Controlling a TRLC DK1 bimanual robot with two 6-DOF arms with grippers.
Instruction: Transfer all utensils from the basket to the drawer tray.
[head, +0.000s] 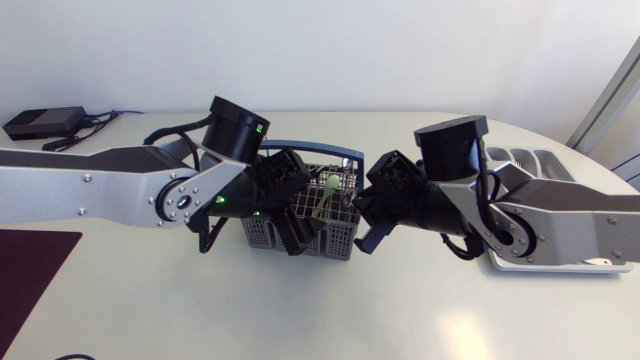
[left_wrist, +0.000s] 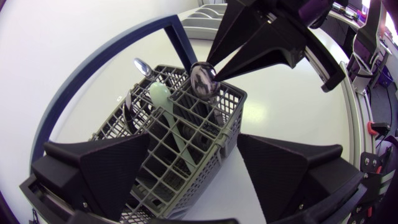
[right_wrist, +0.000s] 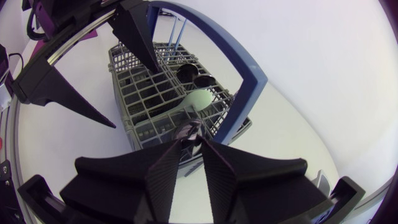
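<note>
Just above the rim of the grey plastic grid basket (head: 342, 240), a shiny metal spoon (left_wrist: 203, 81), pinched tight in the closed right gripper (right_wrist: 189, 134). Inside the basket, a pale green plastic spoon (left_wrist: 163, 99). Astride the basket, the left gripper (left_wrist: 194, 138), fingers spread wide, gripping nothing. Well apart to the basket's right, a white drawer tray (head: 560, 165).

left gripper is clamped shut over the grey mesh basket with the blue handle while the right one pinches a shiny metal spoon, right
Not quite: the left gripper is open, fingers spread either side of the grey mesh basket with the blue handle, as the left wrist view shows. The right gripper does pinch the shiny metal spoon.
</note>
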